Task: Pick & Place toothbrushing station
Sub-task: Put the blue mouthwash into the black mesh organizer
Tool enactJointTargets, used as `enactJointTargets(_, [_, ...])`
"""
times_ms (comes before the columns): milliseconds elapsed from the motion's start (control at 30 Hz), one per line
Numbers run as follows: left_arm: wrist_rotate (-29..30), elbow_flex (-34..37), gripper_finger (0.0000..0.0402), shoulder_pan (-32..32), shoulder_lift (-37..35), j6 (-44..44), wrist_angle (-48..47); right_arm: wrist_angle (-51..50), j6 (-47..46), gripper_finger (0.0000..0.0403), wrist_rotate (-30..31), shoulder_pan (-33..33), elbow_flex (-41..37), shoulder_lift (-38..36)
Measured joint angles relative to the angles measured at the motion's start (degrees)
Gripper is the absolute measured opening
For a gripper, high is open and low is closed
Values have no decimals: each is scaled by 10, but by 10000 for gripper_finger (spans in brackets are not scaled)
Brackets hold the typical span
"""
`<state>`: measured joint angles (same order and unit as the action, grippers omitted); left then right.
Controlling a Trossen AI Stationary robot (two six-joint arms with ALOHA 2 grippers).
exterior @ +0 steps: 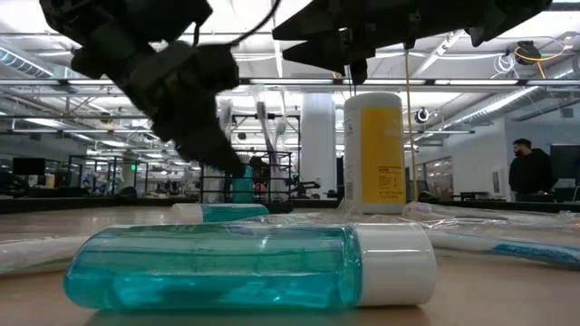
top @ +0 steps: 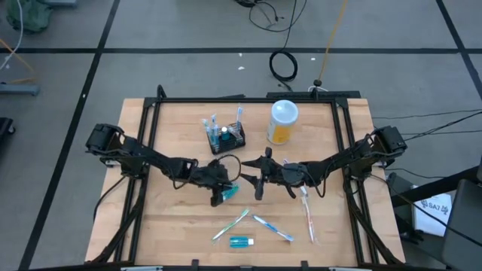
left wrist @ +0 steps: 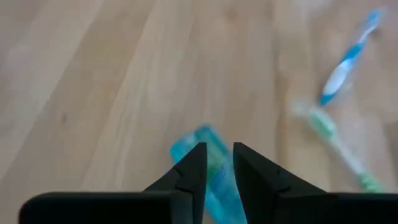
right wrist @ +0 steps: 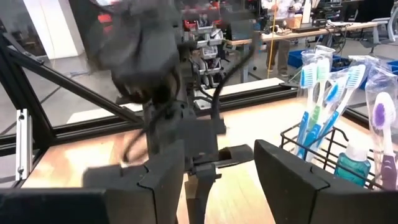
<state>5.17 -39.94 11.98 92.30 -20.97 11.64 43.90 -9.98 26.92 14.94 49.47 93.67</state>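
opening above a teal tube (left wrist: pixel 214 171), left fingers (left wrist: pixel 189 177); right fingers (right wrist: pixel 292 180) spread (near the rack (top: pixel 226 137)).

We see the toothbrushing station (top: pixel 227 138), a small black wire rack with slatted sides, standing upright on the table (top: pixel 173 226). It stands just beside the yellow container with the white lid (top: pixel 282 123), on the side nearer the left arm. Several toothbrushes stand upright in it, with blue, white and purple heads, and a small bottle of blue liquid sits among them. In the right wrist view we see its dark wire rim (right wrist: pixel 323 152) around the brush handles.
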Motion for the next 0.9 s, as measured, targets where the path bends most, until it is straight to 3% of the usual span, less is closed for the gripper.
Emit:
enactJointTargets(200, [70,0,114,28,7,15,-7,0,1,190,0,0,0,0])
enactJointTargets(600, [106,0,253,66,17,-19,1,0,2,190,0,0,0,0])
enactJointTargets(900, [158,0,271,75,101,-67,38,0,2,190,0,0,0,0])
